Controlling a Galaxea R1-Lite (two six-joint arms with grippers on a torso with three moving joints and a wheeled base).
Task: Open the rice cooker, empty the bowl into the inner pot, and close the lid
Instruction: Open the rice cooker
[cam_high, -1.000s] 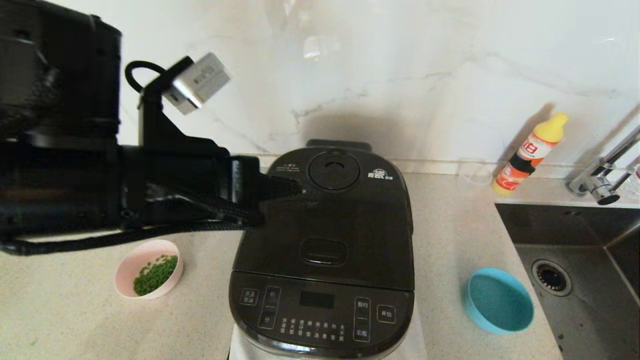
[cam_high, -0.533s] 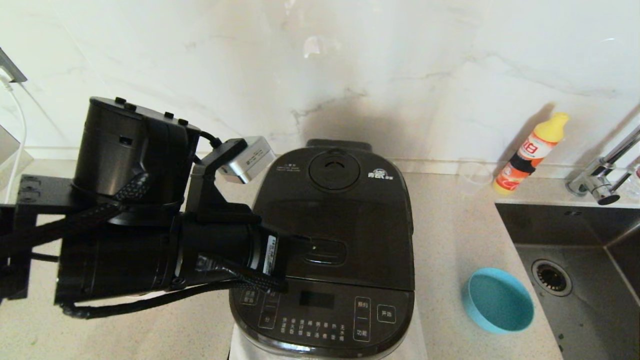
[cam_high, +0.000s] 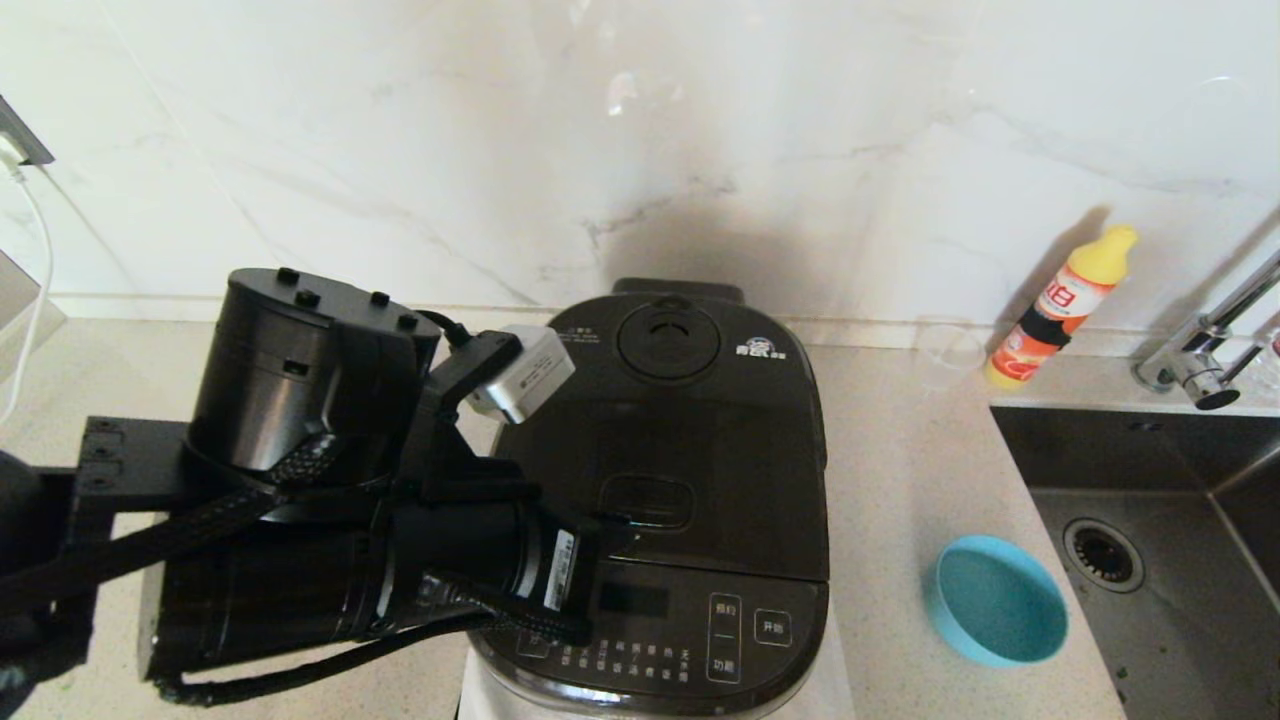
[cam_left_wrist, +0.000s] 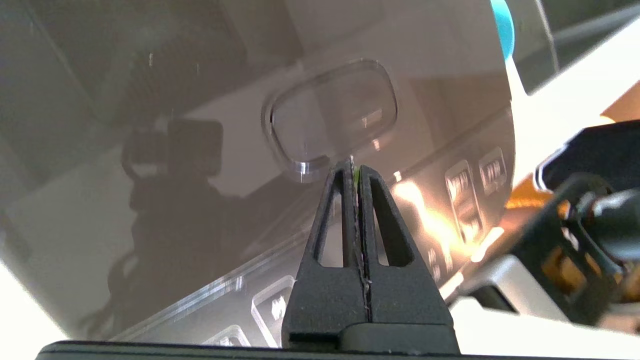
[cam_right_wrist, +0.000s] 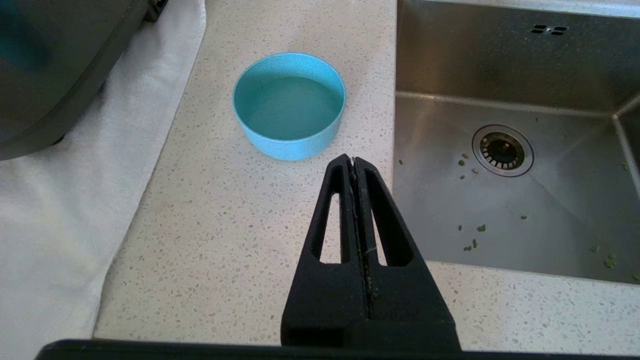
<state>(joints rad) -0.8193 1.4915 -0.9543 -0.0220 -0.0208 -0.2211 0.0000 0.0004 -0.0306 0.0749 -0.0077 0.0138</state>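
Opening step in hand: rice cooker (cam_high: 650, 490) sits mid-surface (cam_high: 900, 470), lid (cam_high: 680, 440) down. Your left pincer (cam_left_wrist: 354, 167) clenched, empty, tip at near edge of latch button (cam_left_wrist: 332, 117). Next move calls for firm press on button. Inner pot hidden. Left wrist view shows tip placement; head view shows it just past arm. Right pincer (cam_right_wrist: 354, 162) clenched, parked near blue bowl (cam_right_wrist: 289, 105), seen only in right wrist view.

The rice cooker (cam_high: 650, 500) is sitting on the counter (cam_high: 900, 480), on a cloth (cam_right_wrist: 60, 210). To its right a bowl (cam_high: 995, 600) is standing, with the sink (cam_high: 1150, 560) lying beyond. A bottle (cam_high: 1060, 305) is standing behind the bowl. The left gripper (cam_high: 620, 520) is reaching over the cooker's lid (cam_high: 700, 450).
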